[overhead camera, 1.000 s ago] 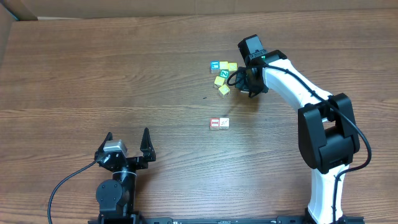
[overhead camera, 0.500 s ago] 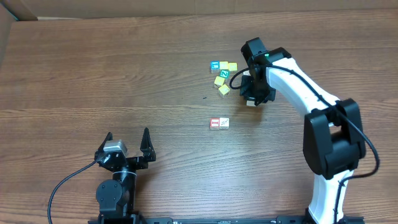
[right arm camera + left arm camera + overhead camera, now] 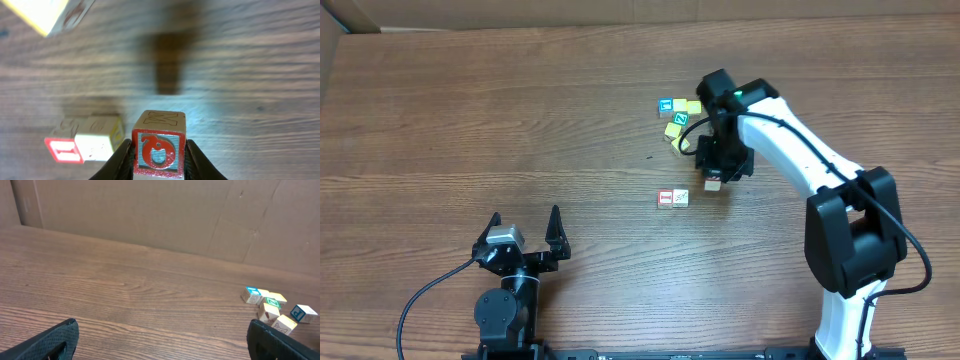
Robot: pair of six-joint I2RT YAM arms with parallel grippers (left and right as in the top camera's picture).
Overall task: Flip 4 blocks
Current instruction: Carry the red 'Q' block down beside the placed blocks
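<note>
My right gripper (image 3: 713, 176) is shut on a block (image 3: 159, 150) with a red frame and a red mark on the face toward the camera. It hangs a little above the table. Just to its left, two more blocks lie side by side: one with a red-framed face (image 3: 64, 150) and a pale one (image 3: 98, 140). From overhead this pair (image 3: 673, 198) sits close to the held block (image 3: 712, 184). At the near left, my left gripper (image 3: 525, 222) stands open over bare wood, its fingertips (image 3: 55, 339) wide apart with nothing between them.
A cluster of yellow, blue-faced and green-faced cubes (image 3: 678, 118) lies just behind the right gripper; the left wrist view shows this cluster (image 3: 272, 309) at its right edge. A yellow cube (image 3: 42, 14) is in the right wrist view's top left corner. A cardboard wall (image 3: 150, 210) backs the table.
My right gripper has carried the block away from the cube cluster, toward the front and slightly left, ending beside the pair of blocks. The left arm has not moved.
</note>
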